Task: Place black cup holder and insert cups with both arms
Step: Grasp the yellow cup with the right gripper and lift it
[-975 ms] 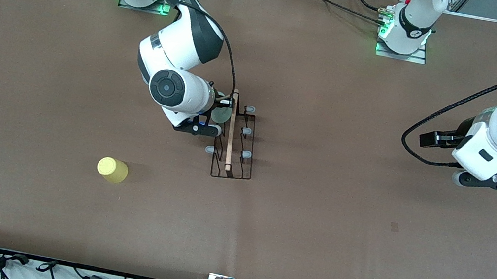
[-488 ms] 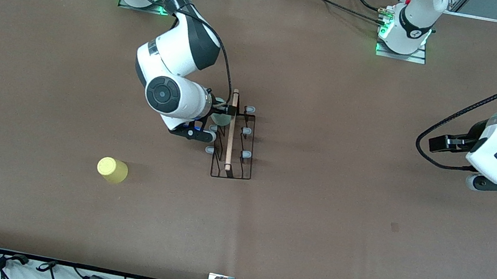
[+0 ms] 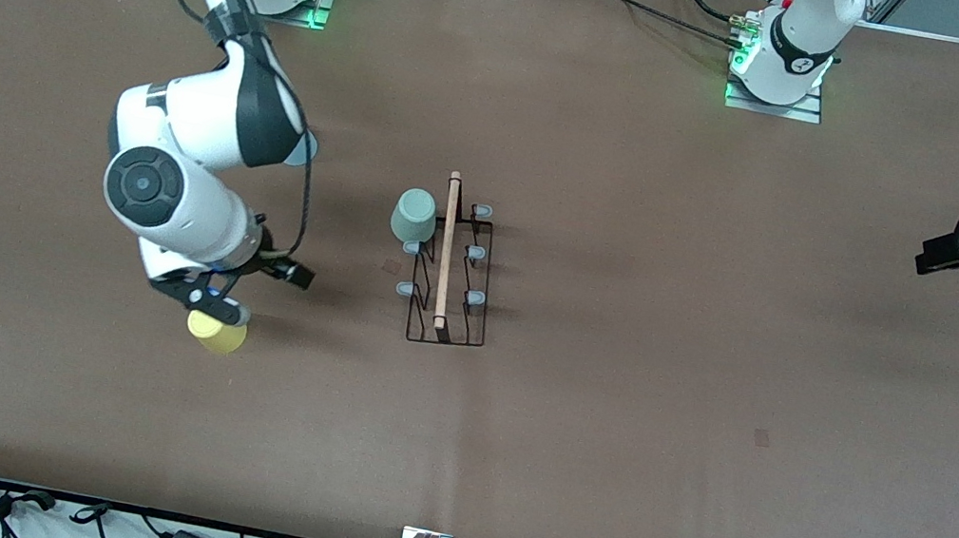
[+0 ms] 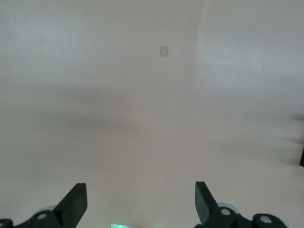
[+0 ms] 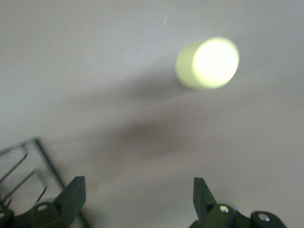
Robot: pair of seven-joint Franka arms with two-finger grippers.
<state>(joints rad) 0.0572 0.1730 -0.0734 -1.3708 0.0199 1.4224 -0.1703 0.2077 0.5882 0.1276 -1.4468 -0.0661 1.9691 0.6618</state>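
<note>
1. The brown desk (image 3: 606,443) carries the thin black wire cup holder with a wooden rod handle (image 3: 452,274) at its middle; a pale mint green plastic cup (image 3: 414,215) sits on one peg.
2. The right gripper (image 5: 135,202), jaws spread and empty, hovers by the small yellow plastic cup (image 3: 217,333), which stands upside down nearer the camera, toward the right arm's end. It should centre over the cup before descending.
3. The left gripper (image 4: 140,204) waits released over bare desk.
</note>
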